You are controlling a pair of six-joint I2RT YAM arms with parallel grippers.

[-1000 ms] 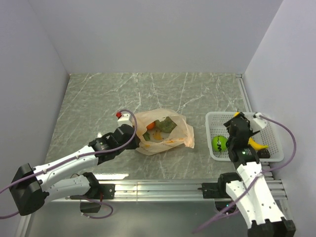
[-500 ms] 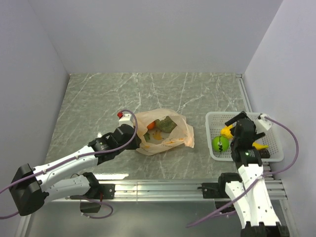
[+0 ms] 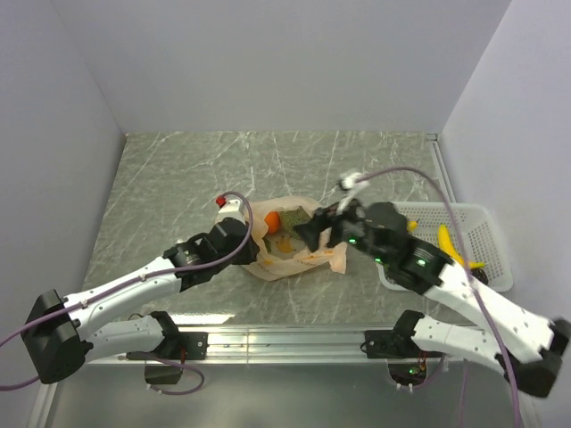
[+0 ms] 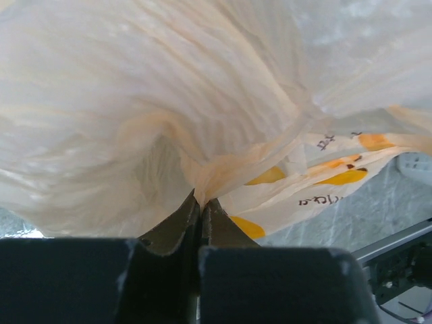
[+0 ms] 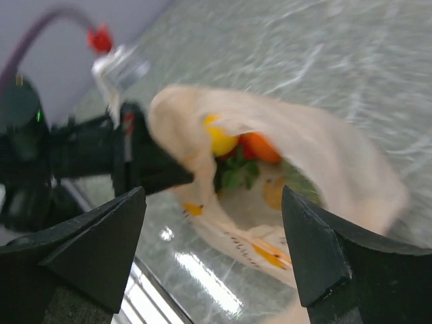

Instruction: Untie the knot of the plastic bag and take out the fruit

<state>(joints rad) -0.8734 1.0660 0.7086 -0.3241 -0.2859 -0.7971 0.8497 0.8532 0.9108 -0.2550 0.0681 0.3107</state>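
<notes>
White walls close in a marbled grey-green tabletop (image 3: 178,169), and near its middle lies the thin, crinkly, translucent pale orange plastic bag (image 3: 299,265), its mouth gaping upward. No tied knot shows in any view, so that part looks done. The left gripper (image 4: 200,201) is clamped tight on a fold of the bag's left rim, pinning it. The right gripper (image 5: 212,194) hangs over the mouth with its jaws spread wide and nothing between them. Inside, the fruit (image 3: 284,220) shows as a round orange piece (image 5: 260,147), a yellow lemon-like piece (image 5: 221,140) and something dark green beside them, too blurred to name. The step in hand appears to be reaching in for a piece. The right gripper would do best to come straight down through the opening and close on one firm fruit only, avoiding the loose film, while the left holds the rim taut so the bag does not lift along. The floppy lip around the opening is the likeliest obstruction. To the right stands a white mesh plastic basket (image 3: 486,234) holding a yellow banana (image 3: 449,247), apart from the bag.
</notes>
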